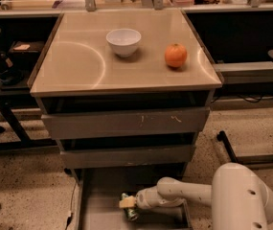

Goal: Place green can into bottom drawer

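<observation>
The bottom drawer [100, 202] stands pulled out towards the near side below the two shut upper drawers [126, 123], its grey floor bare on the left. The green can [131, 212] is already inside it, just left of the middle, low over the floor and apparently lying tilted rather than upright; whether it rests on the floor or hangs just above it is hard to make out in the shadow. So the carry looks done, and what seems left is to set the can down for certain, let go and draw the arm out. The gripper [128, 203] is at the can's upper end, touching it or very nearly so, but I cannot tell whether it is clamped on the can or has released it. The arm [184, 191] comes in from the right, stretched low and almost level over the drawer's right side, wrist pointing left and slightly down. Its rounded white shoulder housing [244, 200] sits on the near right, outside the drawer. On the cabinet top [78, 66], far above, the white bowl [123, 41] and the orange [175, 55] stand well apart from all this.
</observation>
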You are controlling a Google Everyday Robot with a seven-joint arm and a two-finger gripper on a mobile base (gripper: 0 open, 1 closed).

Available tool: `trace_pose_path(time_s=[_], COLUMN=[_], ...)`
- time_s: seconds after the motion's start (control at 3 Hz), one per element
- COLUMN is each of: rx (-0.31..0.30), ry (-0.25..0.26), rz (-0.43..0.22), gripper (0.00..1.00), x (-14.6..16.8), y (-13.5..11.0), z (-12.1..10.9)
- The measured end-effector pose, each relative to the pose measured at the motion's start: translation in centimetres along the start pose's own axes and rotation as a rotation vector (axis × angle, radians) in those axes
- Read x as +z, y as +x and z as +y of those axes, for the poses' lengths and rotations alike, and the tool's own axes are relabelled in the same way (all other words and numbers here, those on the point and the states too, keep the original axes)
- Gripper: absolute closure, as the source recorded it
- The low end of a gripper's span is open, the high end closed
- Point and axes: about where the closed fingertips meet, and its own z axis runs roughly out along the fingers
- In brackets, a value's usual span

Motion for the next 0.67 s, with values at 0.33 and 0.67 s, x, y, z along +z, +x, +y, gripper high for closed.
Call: trace_pose_path(time_s=[0.33, 0.67], rx=[0.041, 0.061], ry=[0.007, 0.016], rz=[-0.006, -0.008], gripper=[1.00, 1.00], x=[1.6, 2.5], y=[-0.6, -1.5], z=[-2.0, -3.2])
